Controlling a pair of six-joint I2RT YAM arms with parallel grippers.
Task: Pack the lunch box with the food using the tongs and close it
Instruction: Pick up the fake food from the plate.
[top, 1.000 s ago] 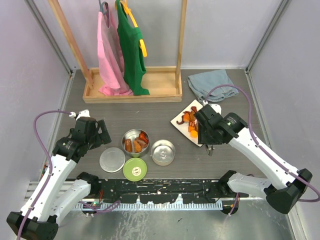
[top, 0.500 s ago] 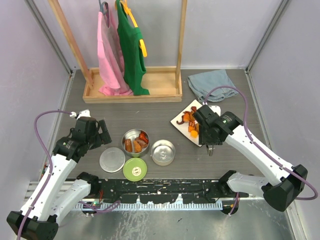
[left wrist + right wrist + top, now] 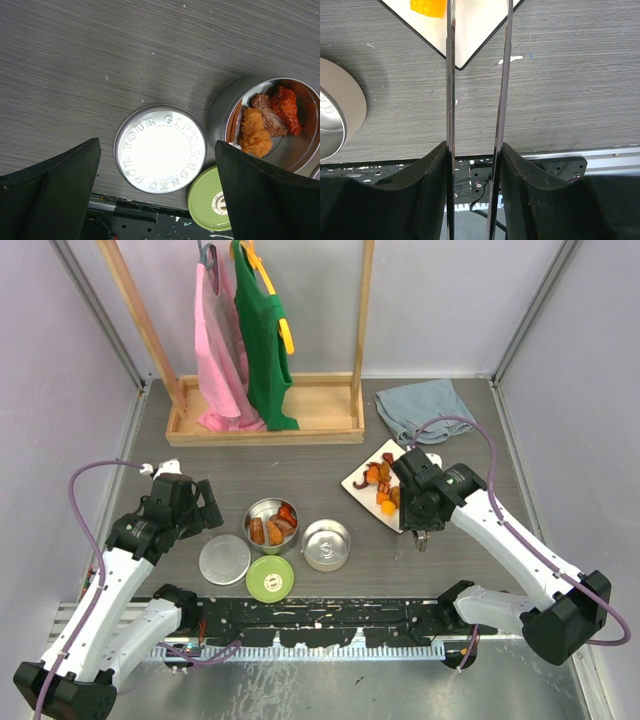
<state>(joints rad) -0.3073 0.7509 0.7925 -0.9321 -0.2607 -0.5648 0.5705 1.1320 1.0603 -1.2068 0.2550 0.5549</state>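
- The right gripper point(image 3: 472, 155) pinches the slim silver metal tongs point(image 3: 450, 100), one thin arm pressed against each finger.
- Their long axis runs straight out from the fingers toward the white square plate point(image 3: 475, 30). The arms spread slightly that way and cross the plate's near corner, with the tips cut off by the wrist view's top edge.
- Orange, red and brown food chunks point(image 3: 380, 485) lie on that plate.
- The left gripper point(image 3: 157, 170) gapes wide over the flat round steel lid point(image 3: 160, 148), which lies beside the lime-green round lid point(image 3: 212, 205).
- The open round steel tin point(image 3: 219, 117) holds several chunks, and a second steel tin point(image 3: 326, 545) stands just beside it.
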